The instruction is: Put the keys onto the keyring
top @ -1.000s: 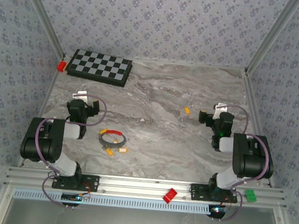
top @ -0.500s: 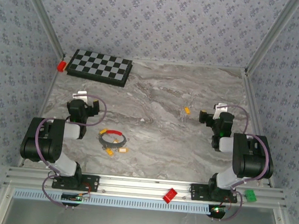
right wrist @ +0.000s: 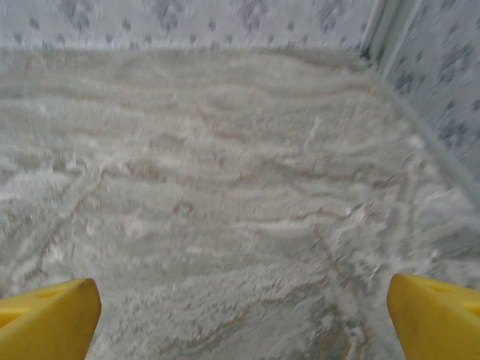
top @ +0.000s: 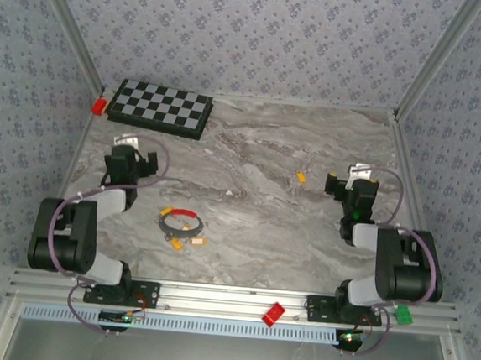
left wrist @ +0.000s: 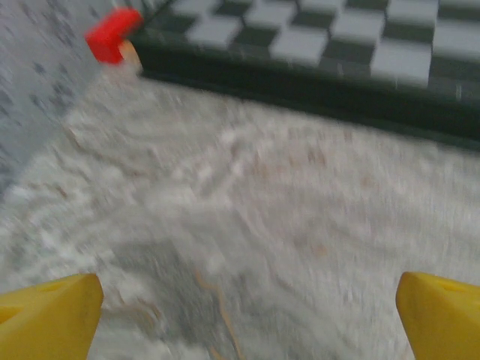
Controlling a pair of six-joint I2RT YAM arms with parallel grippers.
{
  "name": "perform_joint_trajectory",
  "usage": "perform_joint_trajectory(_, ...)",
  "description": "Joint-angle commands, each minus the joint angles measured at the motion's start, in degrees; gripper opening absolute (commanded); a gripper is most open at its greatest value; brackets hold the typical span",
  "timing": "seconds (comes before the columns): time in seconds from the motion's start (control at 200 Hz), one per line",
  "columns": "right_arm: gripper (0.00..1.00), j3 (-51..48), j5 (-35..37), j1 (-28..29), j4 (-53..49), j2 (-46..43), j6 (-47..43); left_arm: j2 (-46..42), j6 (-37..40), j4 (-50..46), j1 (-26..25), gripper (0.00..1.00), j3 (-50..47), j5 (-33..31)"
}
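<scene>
**A:** The left end effector (top: 129,158) hangs over the grey marbled bench (top: 261,140), yellow fingertips (left wrist: 45,315) spread wide, facing the black-and-grey checkered board (top: 161,107).

**B:** The right end effector (top: 351,190) is released too, gripping nothing.

**A:** The thin dark grey wire keyring (top: 180,222) with its red-sleeved arc lies between the arms, with tiny yellow-headed keys (top: 176,242) just beside it.

**B:** One lone key (top: 300,178) lies well apart, nearer the right end effector.

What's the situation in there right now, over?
Left arm, right arm: jaws open, empty. Keyring near left arm, three keys beside it, fourth key nearer right arm. Checkerboard far off, not in the way.
</scene>
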Motion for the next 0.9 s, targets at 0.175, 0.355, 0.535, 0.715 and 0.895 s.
perform_joint_trajectory(0.175,1.0,6.44,2.15,-2.06,-29.4,-21.19,26.45,-9.74,-27.46,-45.17,0.49,1.0,22.01,-11.08)
perform_joint_trajectory(0.355,1.0,5.86,-14.05,-7.05,-28.59,-25.7,41.23,-16.64,-33.28,-45.1,-0.22,1.0,16.7,1.03)
perform_joint_trajectory(0.535,0.99,10.05,-22.87,-5.45,-30.14,-24.28,40.55,-21.27,-33.42,-43.64,-7.2,1.0,10.14,1.89)
perform_joint_trajectory(0.715,0.99,12.81,-16.45,5.94,-36.72,-24.68,34.49,-22.41,-31.09,-44.76,-17.34,1.0,6.32,-0.35)
perform_joint_trajectory(0.895,0.99,15.54,-12.74,17.86,-43.3,-23.47,29.6,-23.19,-29.17,-44.71,-24.23,0.99,1.32,-0.33)
